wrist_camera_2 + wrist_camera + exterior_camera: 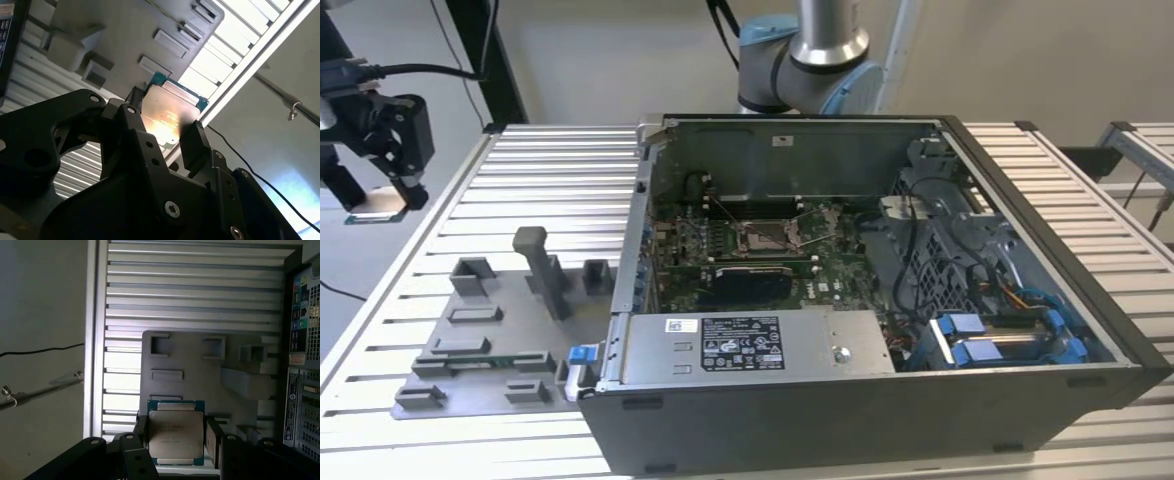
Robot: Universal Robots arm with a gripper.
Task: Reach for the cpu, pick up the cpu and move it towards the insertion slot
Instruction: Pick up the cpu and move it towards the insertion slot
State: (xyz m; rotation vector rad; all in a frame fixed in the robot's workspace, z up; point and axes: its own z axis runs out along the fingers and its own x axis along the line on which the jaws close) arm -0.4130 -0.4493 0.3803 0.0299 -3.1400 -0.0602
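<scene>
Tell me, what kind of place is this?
Probably a robotics lab or workshop for computer assembly. There is a robot arm, an open computer case on a slatted metal table, and a gripper holding a cpu.

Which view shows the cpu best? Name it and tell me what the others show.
The first wrist view: the cpu faces the camera, its silvery top visible between the fingers of the gripper. The second wrist view shows it at a slant with glare. The exterior view shows it small, at that view's left.
</scene>
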